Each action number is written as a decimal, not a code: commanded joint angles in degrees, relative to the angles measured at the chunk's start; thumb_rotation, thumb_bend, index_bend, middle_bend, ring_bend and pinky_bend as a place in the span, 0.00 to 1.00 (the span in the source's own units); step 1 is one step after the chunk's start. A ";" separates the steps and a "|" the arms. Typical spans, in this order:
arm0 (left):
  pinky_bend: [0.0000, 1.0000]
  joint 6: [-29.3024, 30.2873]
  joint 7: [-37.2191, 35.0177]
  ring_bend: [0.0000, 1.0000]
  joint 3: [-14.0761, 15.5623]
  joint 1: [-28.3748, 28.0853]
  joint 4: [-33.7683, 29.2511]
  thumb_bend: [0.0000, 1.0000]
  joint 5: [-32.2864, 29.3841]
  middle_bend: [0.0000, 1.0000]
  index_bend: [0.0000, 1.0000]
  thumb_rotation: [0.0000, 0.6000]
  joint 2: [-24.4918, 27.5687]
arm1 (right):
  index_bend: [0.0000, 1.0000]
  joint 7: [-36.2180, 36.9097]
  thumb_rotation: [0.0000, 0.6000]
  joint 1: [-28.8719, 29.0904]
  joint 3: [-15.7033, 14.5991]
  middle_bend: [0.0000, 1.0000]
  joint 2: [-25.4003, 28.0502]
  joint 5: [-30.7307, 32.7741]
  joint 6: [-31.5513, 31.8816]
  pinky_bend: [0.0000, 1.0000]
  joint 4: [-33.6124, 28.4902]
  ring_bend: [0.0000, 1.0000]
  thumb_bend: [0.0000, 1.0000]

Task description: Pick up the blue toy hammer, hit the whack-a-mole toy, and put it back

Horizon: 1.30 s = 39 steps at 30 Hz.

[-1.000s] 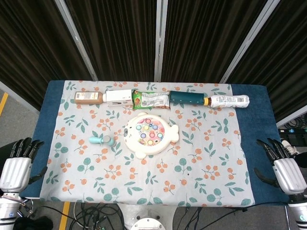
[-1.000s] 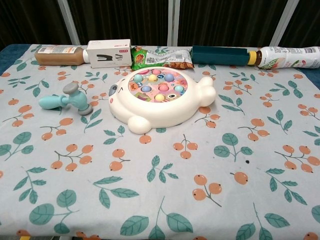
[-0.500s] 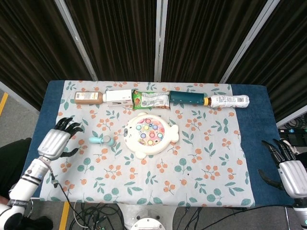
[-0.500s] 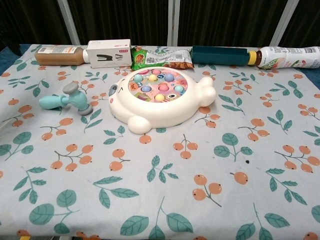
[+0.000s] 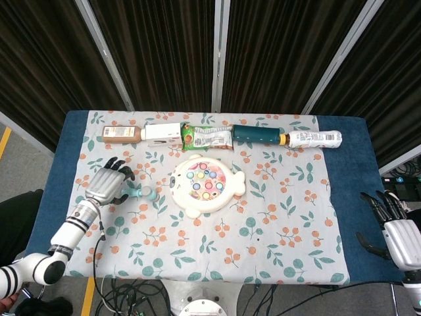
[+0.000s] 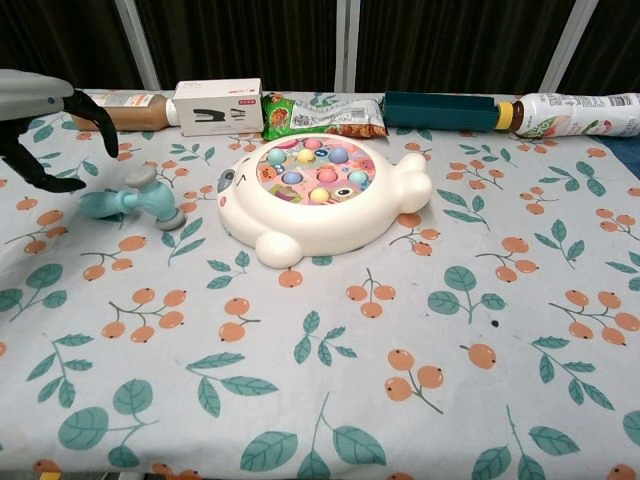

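The blue toy hammer [image 5: 140, 193] [image 6: 131, 200] lies on the floral cloth, left of the white whack-a-mole toy [image 5: 205, 184] [image 6: 316, 196] with its coloured pegs. My left hand [image 5: 109, 182] [image 6: 42, 115] hovers just left of the hammer's handle, fingers spread and curled downward, holding nothing. My right hand [image 5: 398, 232] is off the table's right edge, fingers apart and empty, seen only in the head view.
Along the back edge lie a brown bottle [image 5: 120, 133], a white stapler box [image 5: 162, 132], a snack packet [image 5: 207, 137], a dark green tube [image 5: 258, 135] and a white bottle [image 5: 316, 139]. The blue table [image 5: 352, 164] shows beyond the cloth.
My left hand has swung in from the table's left edge to just beside the hammer handle and now shows in the chest view. The right hand has barely moved.
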 commanded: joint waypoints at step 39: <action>0.28 4.49 12.64 0.20 3.77 -7.74 0.53 0.35 -15.82 0.36 0.43 1.00 -8.99 | 0.07 1.36 1.00 0.44 -0.13 0.17 -0.76 1.14 -2.08 0.00 1.53 0.00 0.22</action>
